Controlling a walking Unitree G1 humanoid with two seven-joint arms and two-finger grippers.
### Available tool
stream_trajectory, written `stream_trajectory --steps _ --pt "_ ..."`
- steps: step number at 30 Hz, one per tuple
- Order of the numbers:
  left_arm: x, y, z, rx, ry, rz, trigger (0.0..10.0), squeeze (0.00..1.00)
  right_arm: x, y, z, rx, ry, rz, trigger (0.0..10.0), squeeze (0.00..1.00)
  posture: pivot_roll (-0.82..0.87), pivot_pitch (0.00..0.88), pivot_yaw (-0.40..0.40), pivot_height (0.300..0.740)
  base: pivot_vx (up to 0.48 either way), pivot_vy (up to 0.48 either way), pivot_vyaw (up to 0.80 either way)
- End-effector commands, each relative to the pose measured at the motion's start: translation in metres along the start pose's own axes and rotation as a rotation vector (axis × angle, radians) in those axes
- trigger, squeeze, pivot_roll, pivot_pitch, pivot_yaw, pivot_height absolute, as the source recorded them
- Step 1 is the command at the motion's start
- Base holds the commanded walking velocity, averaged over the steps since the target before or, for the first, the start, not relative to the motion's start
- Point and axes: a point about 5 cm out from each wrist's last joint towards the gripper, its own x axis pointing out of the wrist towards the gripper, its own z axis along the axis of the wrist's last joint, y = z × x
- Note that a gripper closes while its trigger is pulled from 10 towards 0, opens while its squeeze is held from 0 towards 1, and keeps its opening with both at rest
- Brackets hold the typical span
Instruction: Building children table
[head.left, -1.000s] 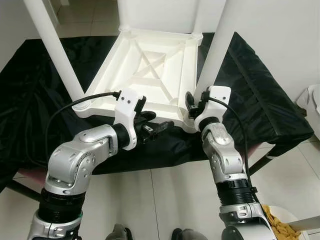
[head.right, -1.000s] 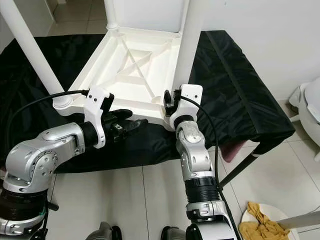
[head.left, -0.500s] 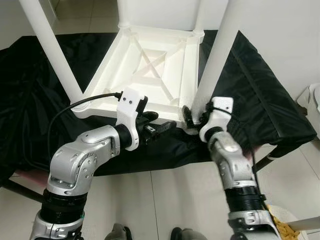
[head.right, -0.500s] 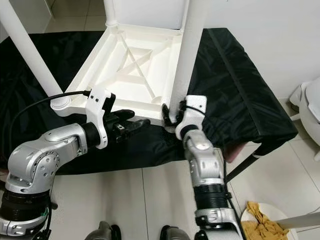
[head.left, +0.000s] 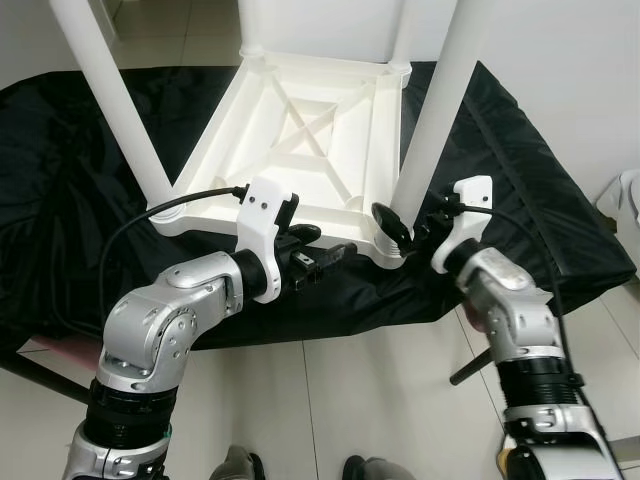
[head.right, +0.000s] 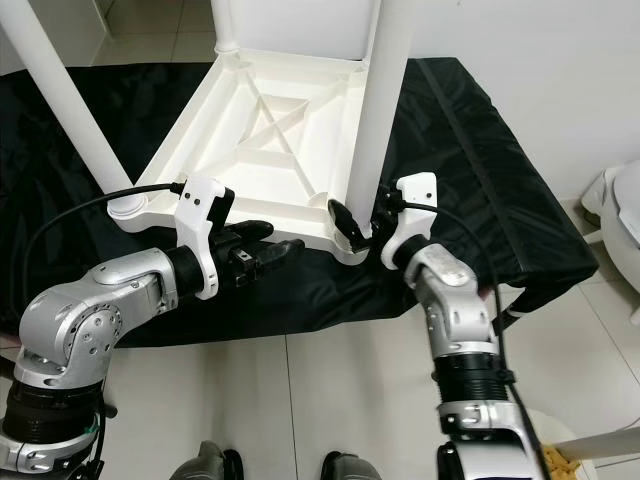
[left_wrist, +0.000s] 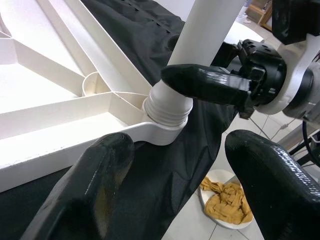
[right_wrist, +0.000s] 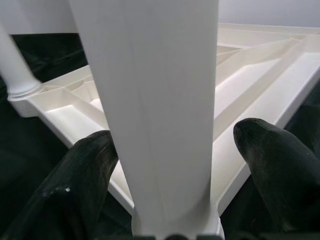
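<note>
No readable text anywhere.

The upturned white plastic children's table, its round white legs, the black cloth under it and the robot's silver arms carry no lettering, label, brand mark or number that can be made out in any of the views.
</note>
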Motion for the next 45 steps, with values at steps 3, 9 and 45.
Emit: stream_trajectory --steps 3,9,45 --pt "0.002 -0.001 -0.001 0.009 0.016 -0.001 10.0 0.0 -0.002 -0.005 -0.003 0.0 0.02 0.078 10.0 0.0 -0.06 0.107 0.03 0.74 0.0 0.0 0.0" --pt "0.003 -0.001 0.0 0.012 0.016 -0.008 10.0 0.0 -0.005 -0.019 -0.005 -0.008 0.063 0.164 10.0 0.0 -0.06 0.11 0.03 0.74 0.0 0.0 0.0" --pt "0.006 -0.001 0.001 0.021 0.008 -0.014 10.0 0.0 0.007 -0.001 -0.035 0.152 0.069 -0.183 0.0 0.0 -0.08 0.094 0.019 0.74 0.0 0.0 0.0"
